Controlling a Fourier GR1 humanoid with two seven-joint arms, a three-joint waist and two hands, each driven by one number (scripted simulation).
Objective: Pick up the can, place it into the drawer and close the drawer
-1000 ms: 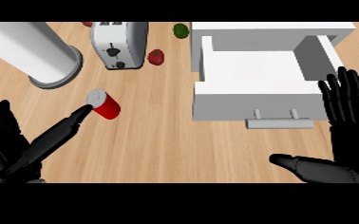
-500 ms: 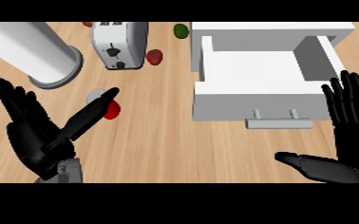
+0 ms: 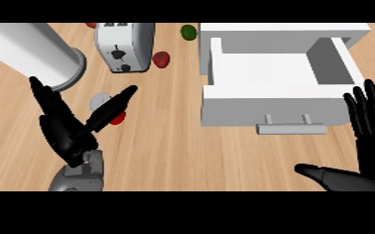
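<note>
1. Can [image 3: 116, 118] is seen on the wooden surface [image 3: 183, 148], left of the open drawer [image 3: 271, 105] and well apart from it, below the toaster [image 3: 126, 47].
2. Can is partly covered by the left hand [image 3: 70, 134]; fingers spread straight, one laid across it, nothing gripped.
3. Right hand [image 3: 362, 121] is held at the right edge beside the drawer, fingers straight and up, nothing held.

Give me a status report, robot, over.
Left hand open, finger across the can, no grasp. Right hand open at right edge. Drawer open, nothing between.
</note>
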